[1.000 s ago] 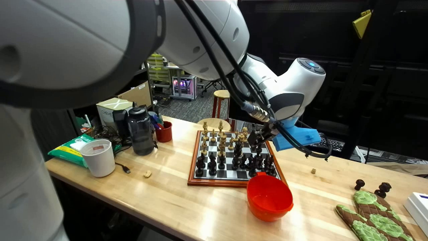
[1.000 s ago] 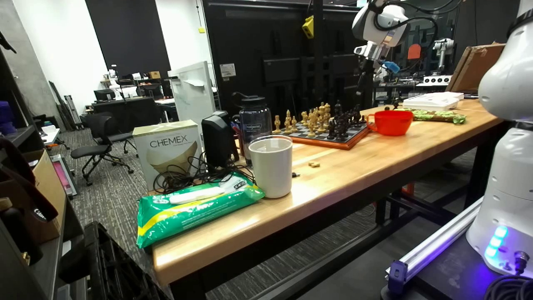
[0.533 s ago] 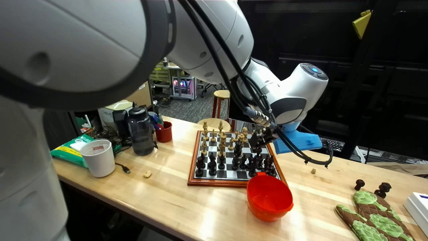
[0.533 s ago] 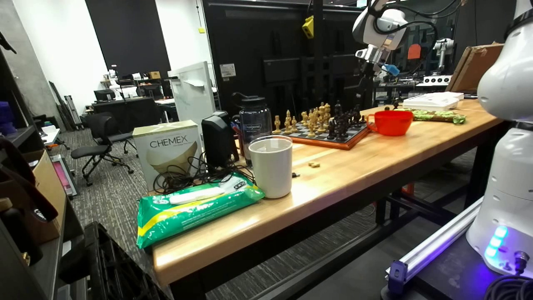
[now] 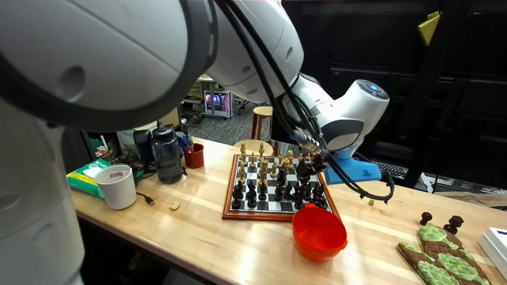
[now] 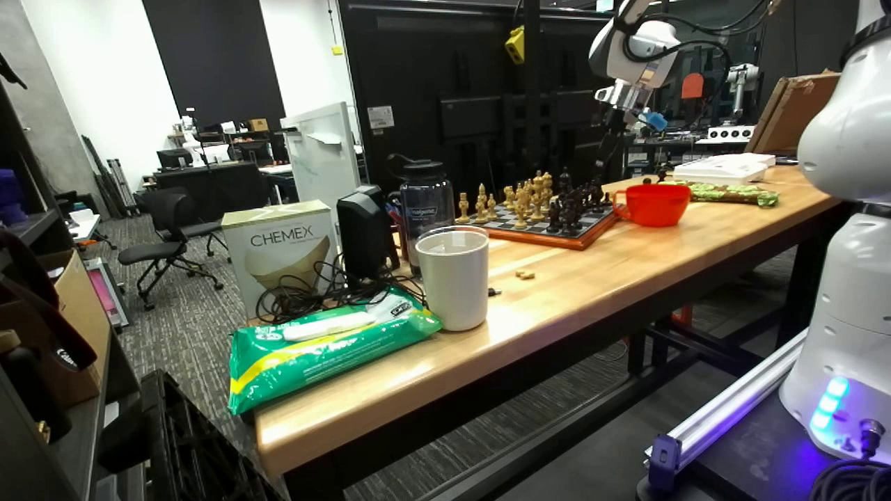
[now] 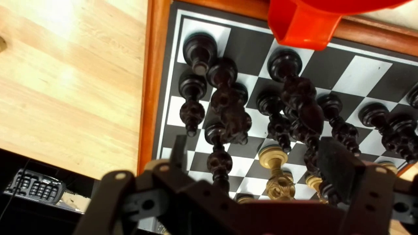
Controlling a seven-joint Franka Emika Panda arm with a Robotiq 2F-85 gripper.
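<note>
two fingers (image 7: 338,166) of the black metal gripper (image 7: 254,153) stand apart above dark carved chess pieces (image 7: 225,99) in the wrist view; in both exterior views, a round red plastic bowl (image 5: 315,252) sits beside their square wood-framed chessboard (image 5: 257,216).

A butcher-block table (image 5: 198,241) carries a wood-framed chessboard (image 5: 257,216), with a red bowl (image 5: 319,234) just beside it. A quilted oven mitt (image 5: 449,257) lies near loose dark chess pieces (image 5: 425,217). Toward one end stand a white cup (image 6: 452,285), Nalgene bottle (image 6: 426,209), Chemex box (image 6: 275,247) and red pen cup (image 5: 194,158), with a green wipes pack (image 6: 327,362) lying nearby.
</note>
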